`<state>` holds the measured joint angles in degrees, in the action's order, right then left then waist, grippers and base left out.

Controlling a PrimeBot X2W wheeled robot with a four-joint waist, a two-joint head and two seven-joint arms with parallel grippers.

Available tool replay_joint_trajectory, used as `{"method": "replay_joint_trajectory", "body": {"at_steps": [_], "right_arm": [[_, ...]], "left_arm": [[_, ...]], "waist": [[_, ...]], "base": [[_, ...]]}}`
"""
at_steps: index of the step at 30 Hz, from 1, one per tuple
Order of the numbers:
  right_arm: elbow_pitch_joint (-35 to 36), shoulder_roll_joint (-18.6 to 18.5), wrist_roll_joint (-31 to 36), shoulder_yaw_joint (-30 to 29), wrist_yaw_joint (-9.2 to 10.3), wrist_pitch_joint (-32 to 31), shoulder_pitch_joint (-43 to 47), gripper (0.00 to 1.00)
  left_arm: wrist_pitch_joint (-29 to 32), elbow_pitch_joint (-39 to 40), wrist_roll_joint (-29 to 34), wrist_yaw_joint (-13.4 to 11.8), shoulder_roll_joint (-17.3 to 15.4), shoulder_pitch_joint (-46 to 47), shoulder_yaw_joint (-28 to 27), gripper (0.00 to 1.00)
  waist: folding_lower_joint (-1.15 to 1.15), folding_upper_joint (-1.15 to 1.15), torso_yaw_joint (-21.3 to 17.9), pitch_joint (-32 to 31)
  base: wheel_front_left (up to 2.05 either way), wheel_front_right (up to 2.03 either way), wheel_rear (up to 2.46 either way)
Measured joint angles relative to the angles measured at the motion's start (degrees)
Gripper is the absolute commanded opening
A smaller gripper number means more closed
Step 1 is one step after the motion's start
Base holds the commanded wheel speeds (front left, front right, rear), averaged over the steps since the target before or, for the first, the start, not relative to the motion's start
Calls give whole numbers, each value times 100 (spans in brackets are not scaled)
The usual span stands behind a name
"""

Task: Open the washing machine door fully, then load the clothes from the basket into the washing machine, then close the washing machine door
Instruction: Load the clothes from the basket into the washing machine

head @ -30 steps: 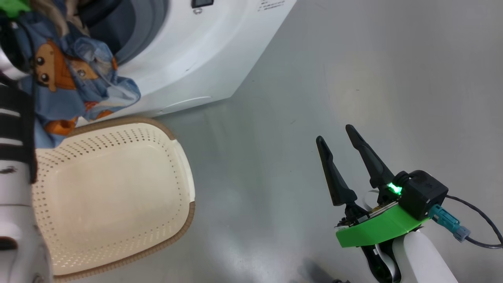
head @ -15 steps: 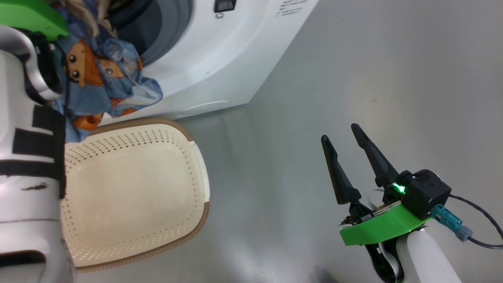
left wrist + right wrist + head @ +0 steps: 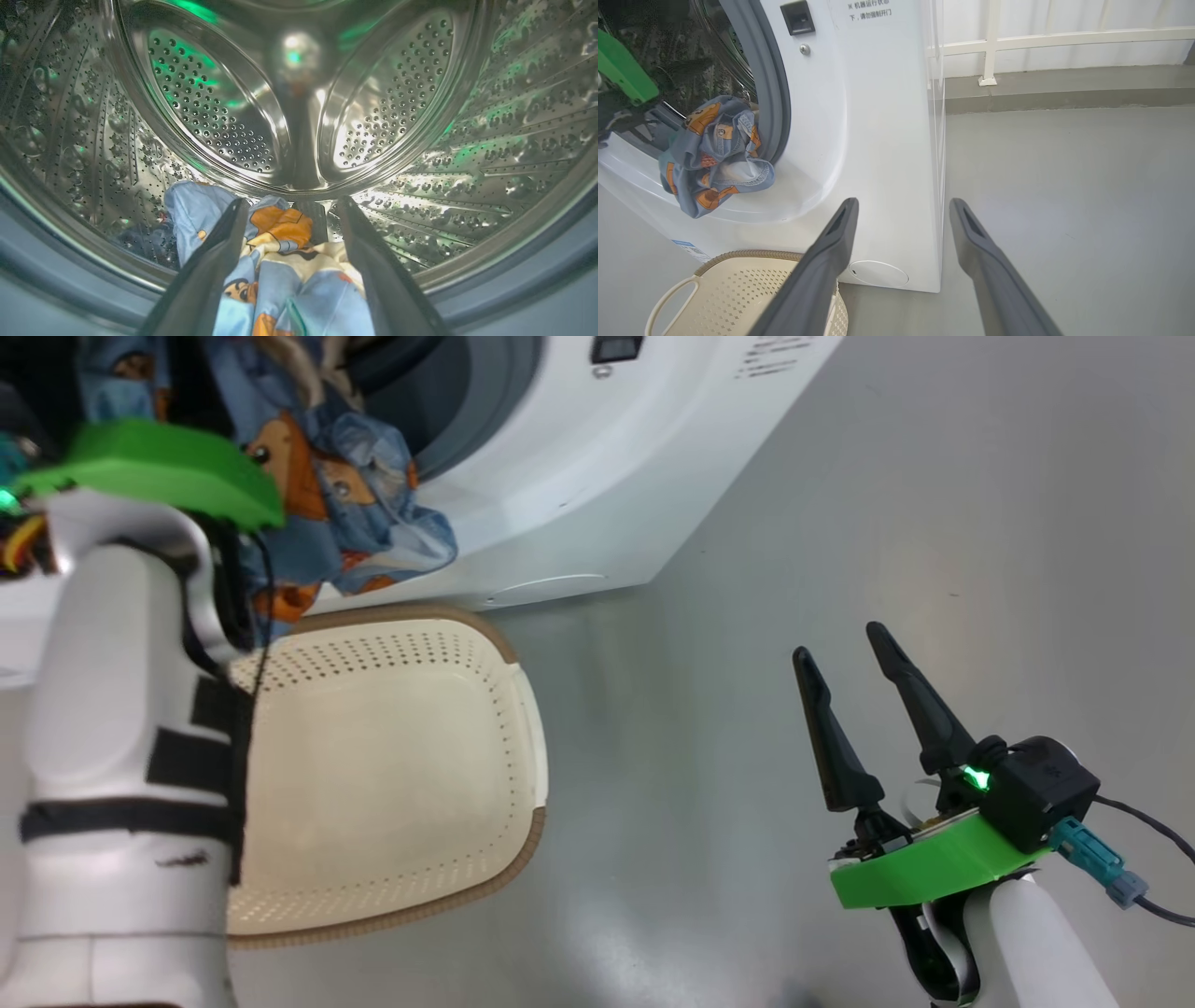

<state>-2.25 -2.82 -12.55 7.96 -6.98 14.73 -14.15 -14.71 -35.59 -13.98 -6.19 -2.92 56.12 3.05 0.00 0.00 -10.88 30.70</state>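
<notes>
The washing machine (image 3: 579, 495) stands with its opening uncovered; the washing machine door is out of view. My left gripper (image 3: 292, 200) reaches into the steel drum (image 3: 210, 107), open, with blue, cream and orange clothes (image 3: 285, 275) lying between its fingers. From the head view, the clothes (image 3: 373, 513) hang over the lower lip of the opening beside my left wrist. The same clothes (image 3: 714, 154) drape over the grey gasket (image 3: 777, 107). The cream basket (image 3: 392, 775) sits on the floor below, nothing in it. My right gripper (image 3: 838, 642) hovers open over bare floor, well right of the basket.
Grey floor (image 3: 887, 504) stretches to the right of the machine. A white railing (image 3: 1017, 37) and a low kerb run behind it. The basket (image 3: 738, 289) stands close against the machine's front. A cable (image 3: 1148, 840) trails from my right wrist.
The head camera has turned, sliding the whole scene rightward. Against the machine, my left wrist has drawn back toward me. The clothes still hang over the lip. My right gripper stays open.
</notes>
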Motion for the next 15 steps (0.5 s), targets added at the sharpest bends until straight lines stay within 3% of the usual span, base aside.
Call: {"method": "replay_joint_trajectory", "body": {"at_steps": [15], "right_arm": [[78, -122, 115, -221, 0, 0, 8, 100]], "left_arm": [[64, 1512, -269, 47, 74, -1525, 321, 100]], "waist": [[1, 0, 453, -98]], "base": [[0, 0, 0]]}}
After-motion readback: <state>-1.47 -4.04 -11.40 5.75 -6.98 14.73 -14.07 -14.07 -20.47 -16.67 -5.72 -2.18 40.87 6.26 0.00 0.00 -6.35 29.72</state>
